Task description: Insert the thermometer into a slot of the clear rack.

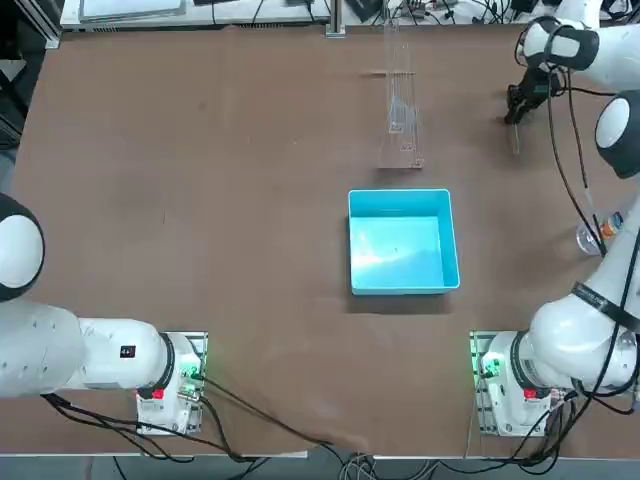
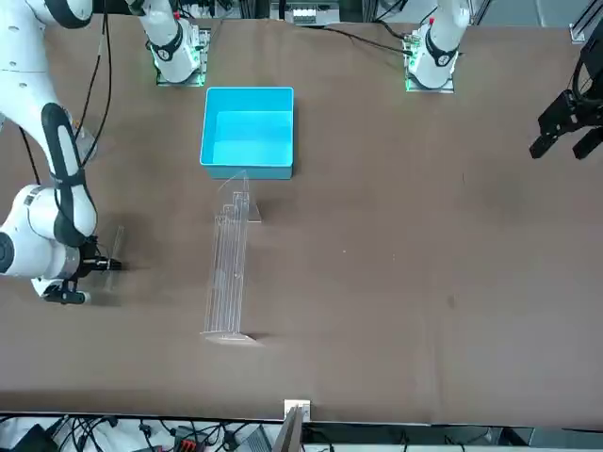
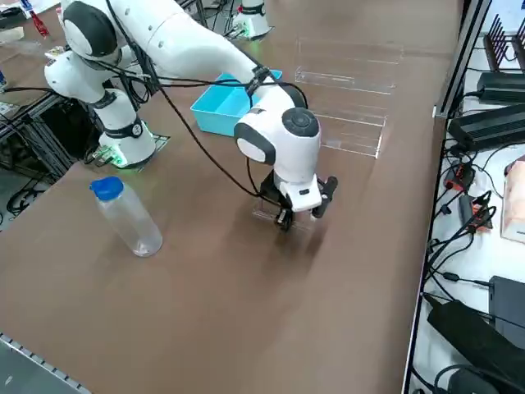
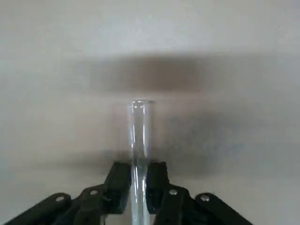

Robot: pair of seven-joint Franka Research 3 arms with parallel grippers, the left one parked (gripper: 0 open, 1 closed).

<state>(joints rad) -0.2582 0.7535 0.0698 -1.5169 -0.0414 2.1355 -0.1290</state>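
The thermometer (image 4: 139,140) lies on the brown desk (image 1: 200,200) at my far right, well apart from the rack and pinched between my fingers. The desk is wide, plain and mostly bare; cables, dark power bricks and other gear (image 3: 484,115) crowd the ledges along its edges. I count one blue box (image 1: 402,241), open and square, near the middle of the desk, and one clear rack (image 1: 402,95) just beyond it, long and narrow, running away from me. One clear bottle (image 3: 127,217) with a blue cap lies at my right edge of the desk. There is one thermometer. My right pincer (image 4: 139,180) is down at the desk top, closed tight on that thin glass stick, which pokes out past my fingertips.
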